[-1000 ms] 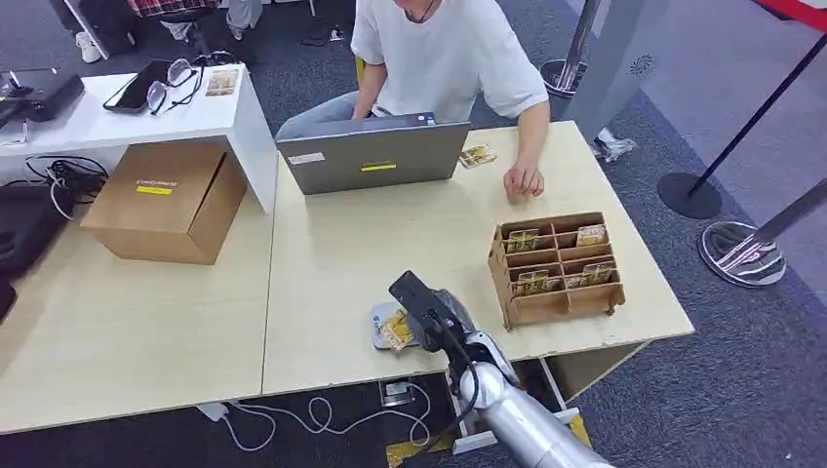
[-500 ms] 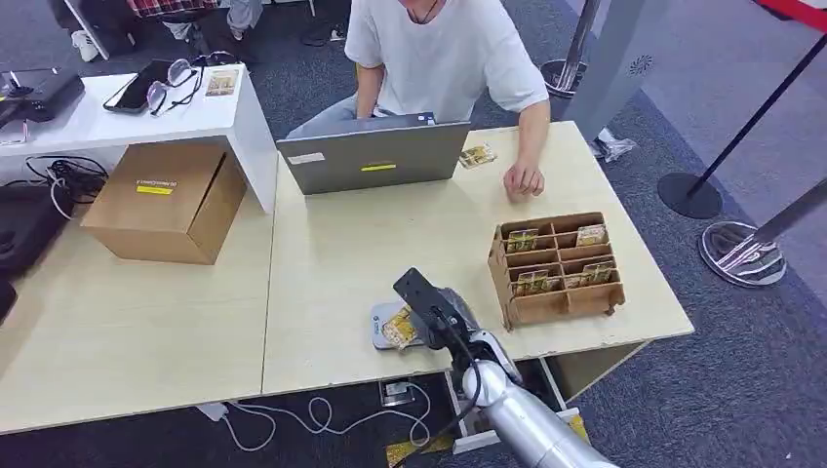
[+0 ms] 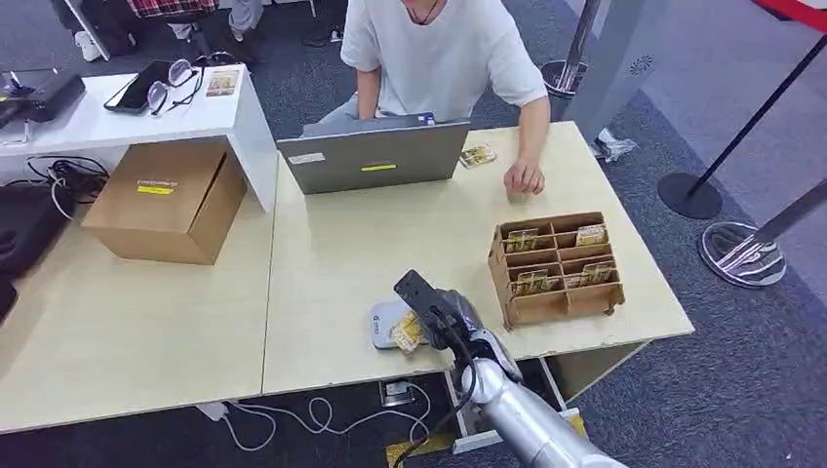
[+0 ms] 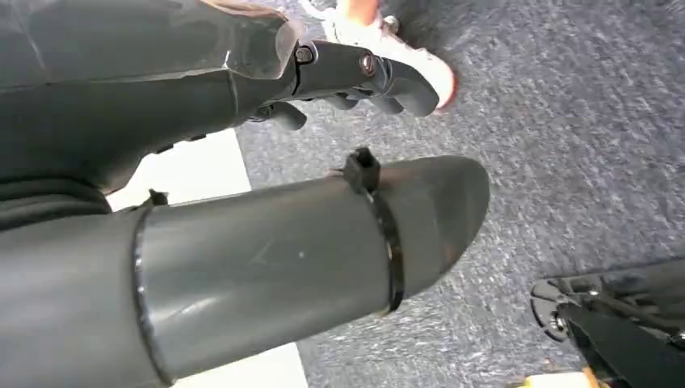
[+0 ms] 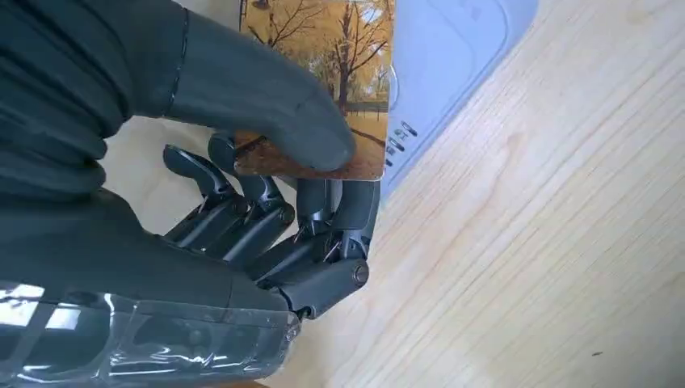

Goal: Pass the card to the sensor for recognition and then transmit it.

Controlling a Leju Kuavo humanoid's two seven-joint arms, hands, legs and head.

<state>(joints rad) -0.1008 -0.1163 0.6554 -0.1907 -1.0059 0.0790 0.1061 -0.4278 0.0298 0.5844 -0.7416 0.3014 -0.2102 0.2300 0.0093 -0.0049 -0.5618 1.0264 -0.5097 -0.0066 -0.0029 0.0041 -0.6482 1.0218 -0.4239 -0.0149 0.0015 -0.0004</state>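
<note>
Pinching the autumn-tree photo card (image 5: 323,77) between thumb and fingers, the robot's right hand (image 3: 436,314) holds it flat above the grey card sensor (image 3: 383,322), which lies toward nine o'clock of the hand near the table's (image 3: 351,244) front edge.

The head view looked steeply down on the table (image 3: 332,253) from above its near edge. The right wrist view sat close over that same tabletop (image 5: 549,242); the left wrist view faced the carpet (image 4: 565,121).
</note>
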